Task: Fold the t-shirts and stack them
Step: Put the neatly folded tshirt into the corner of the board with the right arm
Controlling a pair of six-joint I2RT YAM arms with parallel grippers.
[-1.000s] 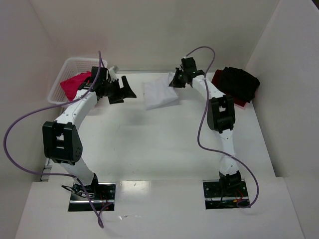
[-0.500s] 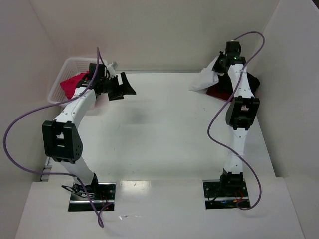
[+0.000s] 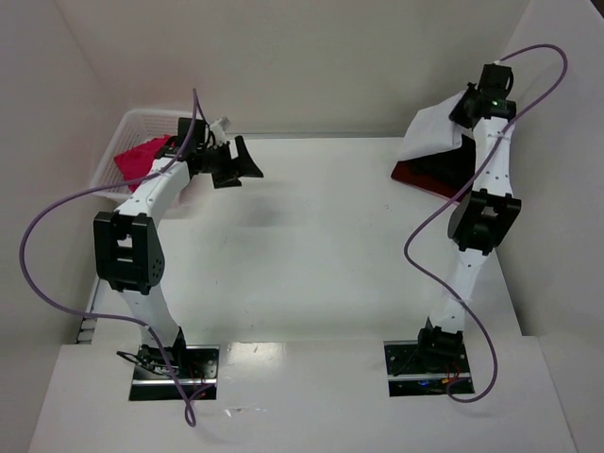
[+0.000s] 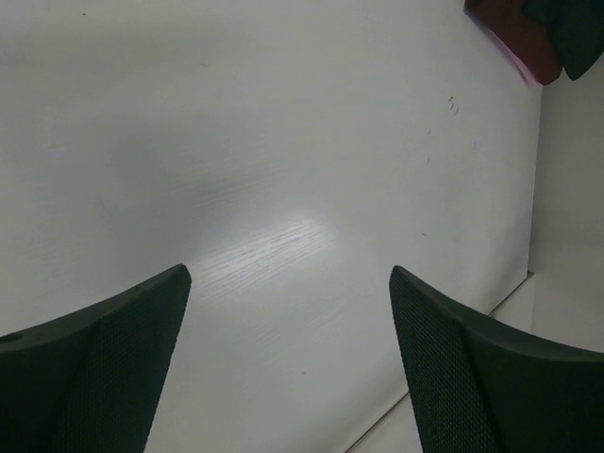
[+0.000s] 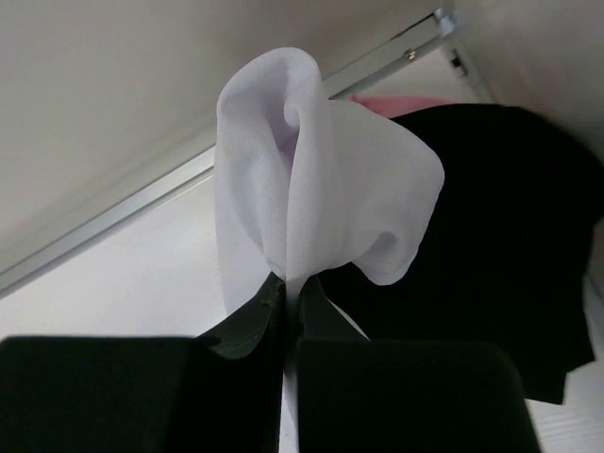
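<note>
My right gripper is shut on the white t-shirt and holds it in the air at the far right, above the black t-shirt that lies on the dark red one. In the right wrist view the white cloth bunches out of the closed fingers, with the black t-shirt under it. My left gripper is open and empty over bare table at the far left. The pink-magenta t-shirt lies in the basket.
The white lattice basket stands at the far left corner. White walls close in the table at the back and both sides. The dark red and black pile also shows in the top right corner of the left wrist view.
My right gripper has lifted the white t-shirt from the far middle of the table and carried it right and up, to above the black and red pile. The left arm barely moved.
</note>
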